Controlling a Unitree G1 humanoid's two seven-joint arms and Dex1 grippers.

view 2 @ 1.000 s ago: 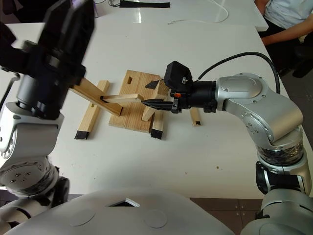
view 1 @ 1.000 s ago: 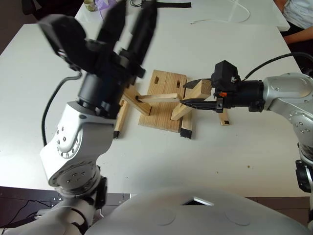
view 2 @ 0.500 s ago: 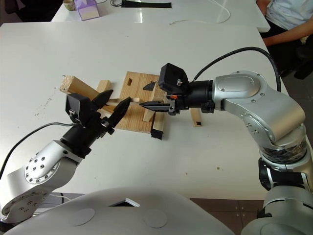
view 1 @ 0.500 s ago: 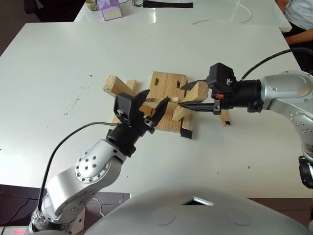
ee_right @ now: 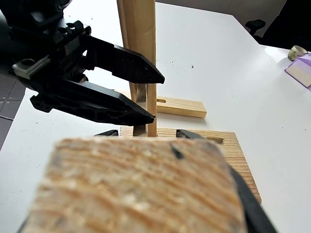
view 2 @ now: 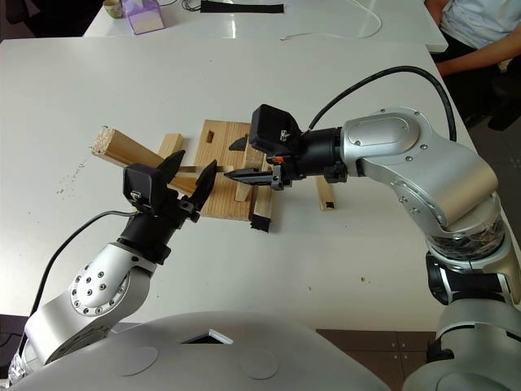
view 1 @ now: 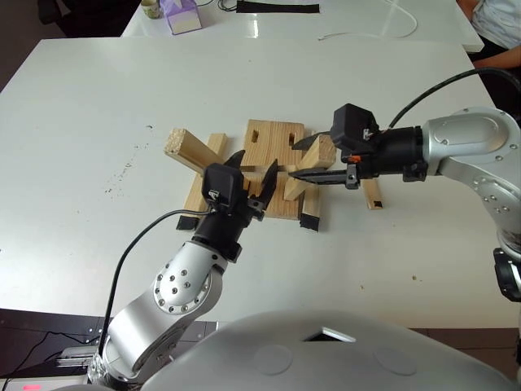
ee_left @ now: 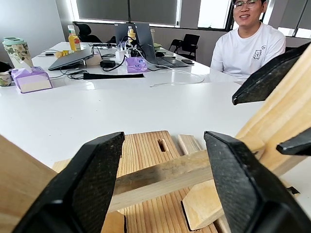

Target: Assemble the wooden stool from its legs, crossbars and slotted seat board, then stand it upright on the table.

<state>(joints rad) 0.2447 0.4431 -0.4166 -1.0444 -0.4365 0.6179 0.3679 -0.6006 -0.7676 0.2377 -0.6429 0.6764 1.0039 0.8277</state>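
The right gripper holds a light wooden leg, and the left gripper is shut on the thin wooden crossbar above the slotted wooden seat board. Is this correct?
Not fully. The left gripper is open: the left wrist view shows its fingers apart along the thin wooden crossbar. The rest holds.

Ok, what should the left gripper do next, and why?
Probably turn the left gripper to straddle the crossbar, then close it: its open fingers are spaced along that thin bar, while the right gripper holds a leg at the bar's far end.
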